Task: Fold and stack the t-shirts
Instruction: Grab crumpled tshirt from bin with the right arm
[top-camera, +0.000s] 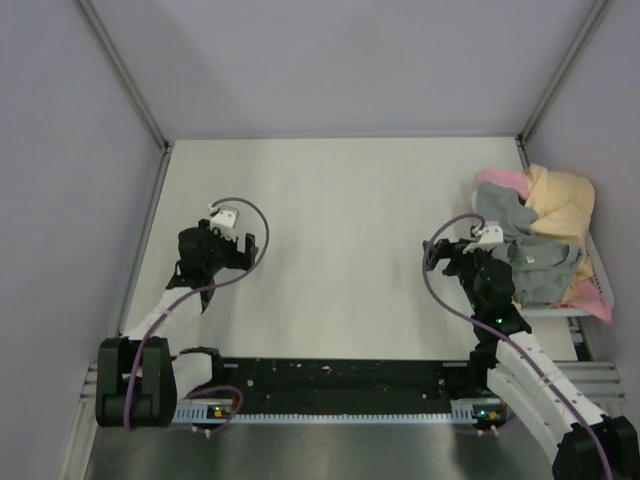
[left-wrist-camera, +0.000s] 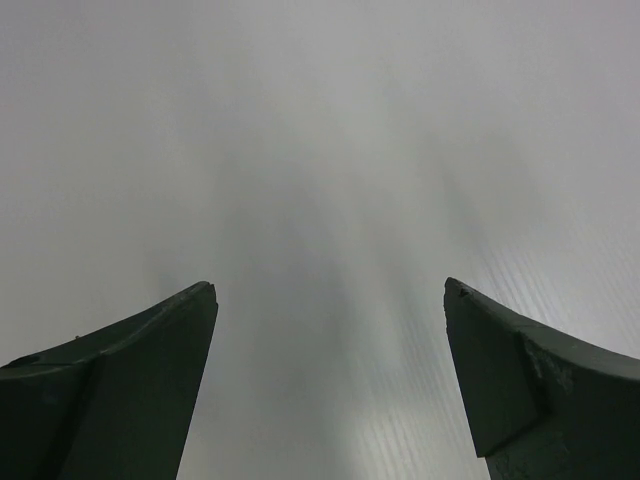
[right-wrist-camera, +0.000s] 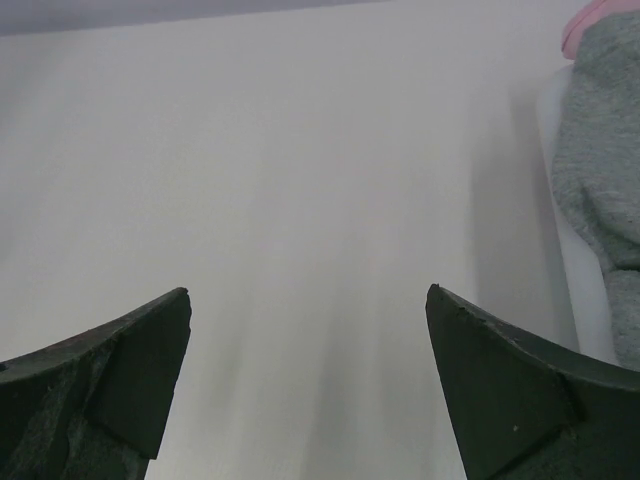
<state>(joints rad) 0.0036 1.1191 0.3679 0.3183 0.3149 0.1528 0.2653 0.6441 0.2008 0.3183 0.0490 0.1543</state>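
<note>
grey t-shirt (right-wrist-camera: 598, 190) cut off at r edge, pink t-shirt (right-wrist-camera: 587, 22) mostly hidden.

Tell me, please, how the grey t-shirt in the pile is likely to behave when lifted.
Probably floppy: the grey t-shirt lies crumpled in soft folds, so it should drape. It overlaps the yellow t-shirt and pink t-shirt, so lifting may drag them along.

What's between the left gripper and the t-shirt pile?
Top external view: bare table, then the right gripper, open, right beside the t-shirt pile. The left gripper is open too.
</note>
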